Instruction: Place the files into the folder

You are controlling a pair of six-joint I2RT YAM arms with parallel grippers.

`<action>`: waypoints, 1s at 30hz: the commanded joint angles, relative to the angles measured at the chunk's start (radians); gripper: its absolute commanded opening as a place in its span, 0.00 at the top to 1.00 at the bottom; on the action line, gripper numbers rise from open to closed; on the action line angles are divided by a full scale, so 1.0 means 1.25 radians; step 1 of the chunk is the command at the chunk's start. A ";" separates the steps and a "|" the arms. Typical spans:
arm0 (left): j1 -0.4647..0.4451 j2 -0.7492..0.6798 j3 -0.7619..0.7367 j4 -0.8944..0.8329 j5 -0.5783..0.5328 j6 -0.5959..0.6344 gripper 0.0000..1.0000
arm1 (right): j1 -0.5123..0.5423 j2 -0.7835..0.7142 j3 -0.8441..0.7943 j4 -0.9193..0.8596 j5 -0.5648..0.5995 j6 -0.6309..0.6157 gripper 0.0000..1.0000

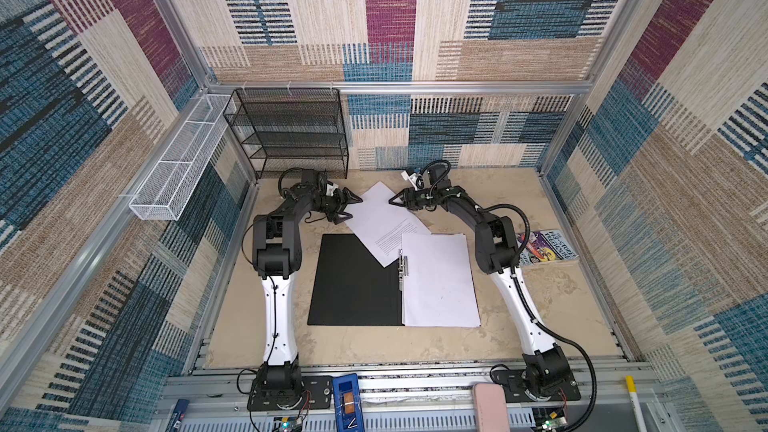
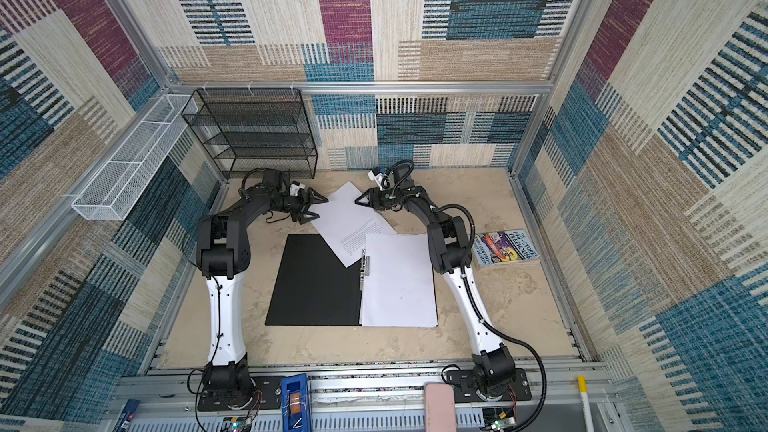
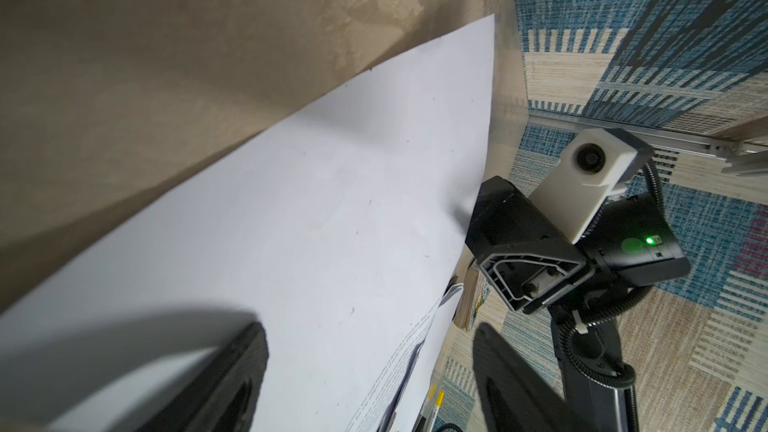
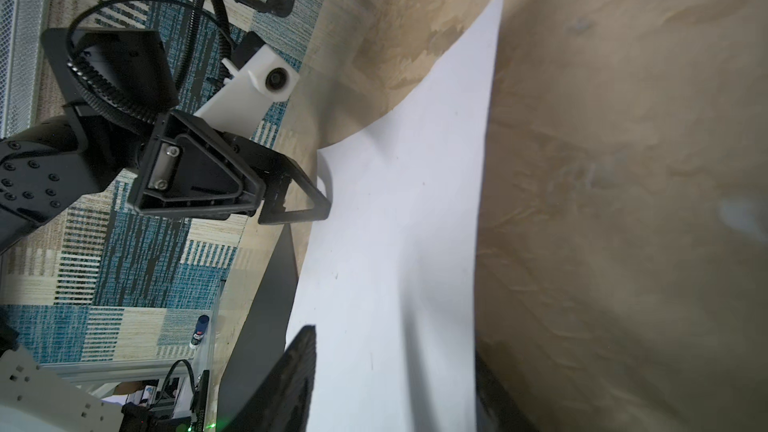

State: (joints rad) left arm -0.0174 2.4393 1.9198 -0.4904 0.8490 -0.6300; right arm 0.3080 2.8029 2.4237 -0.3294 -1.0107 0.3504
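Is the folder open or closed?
Open. The folder lies spread flat, black inside up, with white sheets on its other half.

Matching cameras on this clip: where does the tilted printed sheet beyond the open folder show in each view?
Top view: printed sheet, tilted, centre, overlapping the folder's far edge.
Top view: same spot, slightly further left.
Left wrist: fills the middle.
Right wrist: broad central band.
Shared landmark: the beige table.

Table (image 1: 519,326) lies bare around the folder (image 1: 353,284); rack (image 1: 291,135) and book (image 1: 548,247) block its edges.
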 commanded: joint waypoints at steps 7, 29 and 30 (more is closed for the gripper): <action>0.003 0.030 -0.005 -0.080 -0.147 -0.004 0.19 | -0.027 -0.021 -0.036 0.025 -0.071 -0.004 0.51; 0.003 0.031 0.001 -0.079 -0.141 -0.011 0.19 | -0.031 -0.008 -0.033 0.023 -0.099 0.004 0.71; 0.002 0.033 0.001 -0.078 -0.138 -0.012 0.19 | -0.031 -0.006 -0.032 0.028 -0.099 0.008 0.72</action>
State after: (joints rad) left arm -0.0143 2.4493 1.9327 -0.4973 0.8646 -0.6514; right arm 0.2687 2.7918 2.3802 -0.3264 -1.1263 0.3504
